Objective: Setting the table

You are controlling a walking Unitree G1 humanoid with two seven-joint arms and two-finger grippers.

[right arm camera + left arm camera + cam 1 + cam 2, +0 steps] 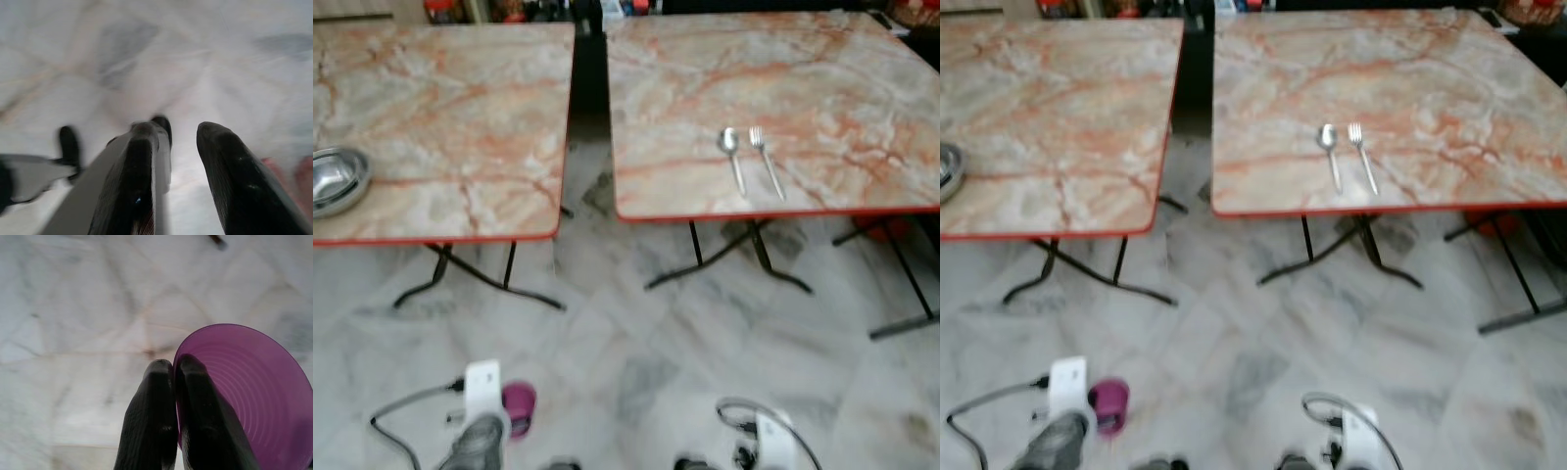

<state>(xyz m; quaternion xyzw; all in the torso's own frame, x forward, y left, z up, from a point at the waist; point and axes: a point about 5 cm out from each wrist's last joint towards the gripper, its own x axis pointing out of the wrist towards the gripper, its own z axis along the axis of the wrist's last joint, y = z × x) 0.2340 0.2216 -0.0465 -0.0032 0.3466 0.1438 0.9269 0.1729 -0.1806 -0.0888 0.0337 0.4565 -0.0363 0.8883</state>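
My left gripper [175,369] is shut on the rim of a purple plastic cup [244,391], one finger inside and one outside. It hangs low over the floor, in front of the left table; the cup [519,406] shows beside the white wrist. A spoon [732,157] and a fork [766,160] lie side by side near the front edge of the right table [862,88]. My right gripper [183,132] also hangs low over the floor, fingers apart. A blurred grey strip runs along one finger; I cannot tell what it is.
Two marble-patterned folding tables with red edges stand side by side with a narrow gap [590,108] between them. A steel bowl [337,179] sits at the left table's [460,108] left side. Black table legs [480,279] splay onto the marble floor. Cluttered items line the far wall.
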